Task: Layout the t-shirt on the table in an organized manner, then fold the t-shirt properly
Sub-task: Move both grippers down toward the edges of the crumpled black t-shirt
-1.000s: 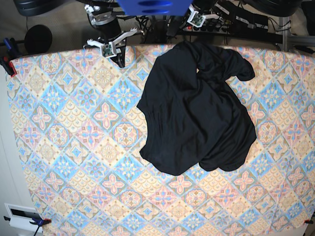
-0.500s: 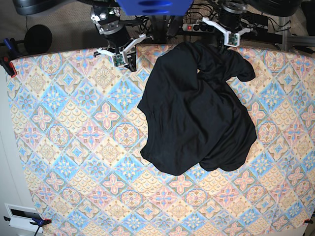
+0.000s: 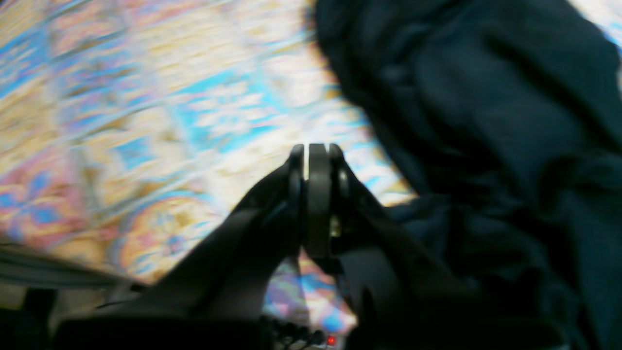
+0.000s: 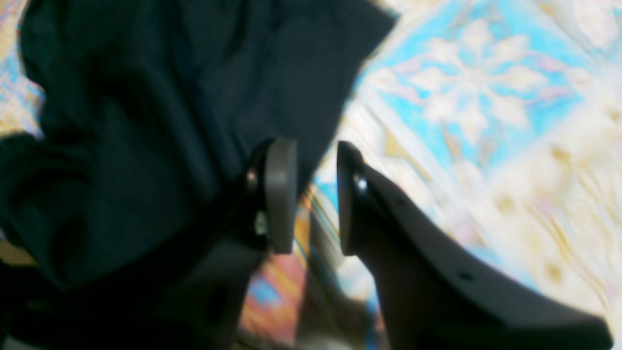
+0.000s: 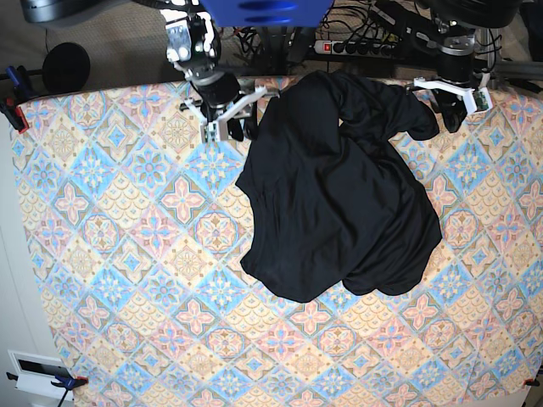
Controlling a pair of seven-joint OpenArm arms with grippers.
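Lying in a crumpled heap on the far right-of-centre part of the worktop (image 5: 110,254), a wide surface under a cloth of pastel blue, pink and cream diamond floral tiles, the plain black short-sleeved soft fabric t-shirt (image 5: 339,203) runs with its long axis roughly from the far edge toward the near side, leaning slightly to the left as it comes nearer. Both arms sit at the far edge, one on each flank of the garment. The right pincer (image 5: 231,129), seen on the left in the base view, hovers just beside the shirt's far-left border; its wrist view shows the two fingers (image 4: 281,194) parted by a modest gap with only patterned cloth between them and nothing held, the black fabric lying immediately to one side of them. The left pincer (image 5: 451,108), on the right in the base view, sits just beside the sleeve-like lobe at the shirt's far-right end; its fingers (image 3: 318,194) are pressed together and grip nothing, with the fabric close alongside. Neither arm is clearly nearer, though I judge the right, already parted, better set to take an edge first.
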